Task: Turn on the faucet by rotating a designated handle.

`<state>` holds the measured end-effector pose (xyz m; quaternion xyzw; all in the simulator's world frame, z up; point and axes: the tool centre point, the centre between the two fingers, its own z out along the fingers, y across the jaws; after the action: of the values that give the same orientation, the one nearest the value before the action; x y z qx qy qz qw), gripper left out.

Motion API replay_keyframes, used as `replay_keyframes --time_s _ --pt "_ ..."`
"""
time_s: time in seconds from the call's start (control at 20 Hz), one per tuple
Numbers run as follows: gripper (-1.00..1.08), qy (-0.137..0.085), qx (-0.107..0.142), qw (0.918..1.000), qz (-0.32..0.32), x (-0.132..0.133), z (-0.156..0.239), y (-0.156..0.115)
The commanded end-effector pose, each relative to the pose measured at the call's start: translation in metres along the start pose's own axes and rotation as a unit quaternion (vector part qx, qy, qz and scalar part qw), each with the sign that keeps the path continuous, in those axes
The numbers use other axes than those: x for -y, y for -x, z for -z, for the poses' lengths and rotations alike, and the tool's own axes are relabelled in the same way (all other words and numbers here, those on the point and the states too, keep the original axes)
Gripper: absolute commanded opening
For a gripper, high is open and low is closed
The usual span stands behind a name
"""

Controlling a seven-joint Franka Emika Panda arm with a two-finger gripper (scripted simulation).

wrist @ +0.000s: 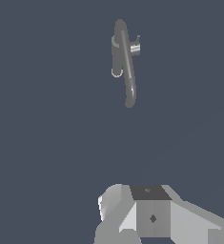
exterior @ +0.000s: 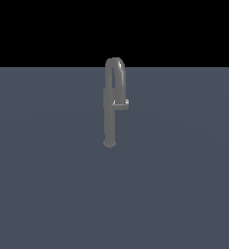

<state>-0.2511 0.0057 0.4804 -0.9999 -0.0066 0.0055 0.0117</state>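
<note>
The faucet (exterior: 109, 121) is a slim dull-grey column on a small round base, with a narrow gooseneck spout arching at its top. It stands on the flat grey-blue floor (exterior: 47, 185). The handle (exterior: 124, 103) is a short stubby lever that sticks out from the column at mid-height toward the exterior view's right. The wrist view looks down on the faucet (wrist: 124, 62) from above, and the handle (wrist: 135, 47) shows beside the column. Part of my gripper (wrist: 149, 193) shows as a grey-white block, well apart from the faucet and touching nothing. My arm is out of the exterior view.
Only the flat grey-blue floor (wrist: 46, 143) surrounds the faucet. A black background lies beyond its far edge (exterior: 184, 66).
</note>
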Motion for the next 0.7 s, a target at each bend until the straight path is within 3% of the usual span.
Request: replay_keyframes --time_s 0.0,0.65 --pt "-1.0 0.0 0.0 1.0 0.0 0.0 0.0 0.0" --pt "-1.0 -0.025 0.03 0.9989 -0.026 0.002 -0.001 -0.021"
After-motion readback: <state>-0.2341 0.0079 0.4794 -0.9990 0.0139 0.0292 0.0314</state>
